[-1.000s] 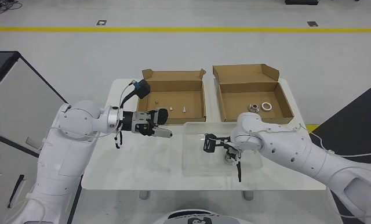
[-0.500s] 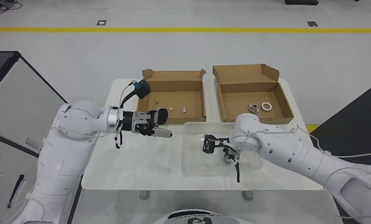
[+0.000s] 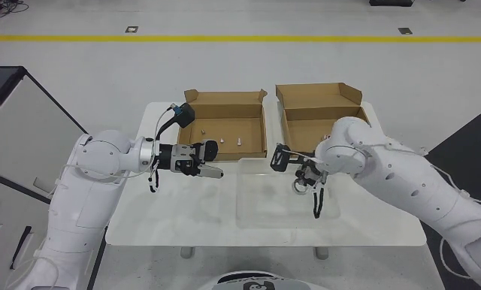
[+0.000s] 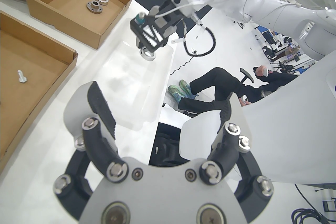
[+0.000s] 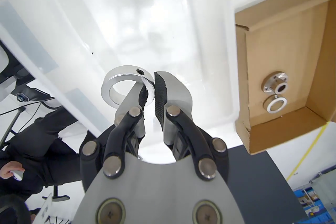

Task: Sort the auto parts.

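Note:
My right gripper (image 5: 150, 93) is shut on the rim of a silver metal ring (image 5: 123, 88) and holds it in the air above the clear plastic tray (image 5: 157, 12). In the top view this gripper (image 3: 298, 181) hangs over the tray's (image 3: 252, 215) back half, just in front of the right cardboard box (image 3: 331, 102). That box (image 5: 288, 51) holds a flanged hub (image 5: 278, 84) and a flat ring (image 5: 275, 104). My left gripper (image 4: 162, 101) is open with nothing in it. It hovers over the table in front of the left box (image 3: 225, 113), which holds small bolts (image 3: 239, 140).
Both boxes stand open along the table's back edge, flaps raised. The white table (image 3: 173, 215) has bare room in front of the left arm. A seated person in black (image 4: 231, 88) is off the table's front side.
The right gripper has risen out of the tray with the ring and moved back toward the right box. The left arm has kept still.

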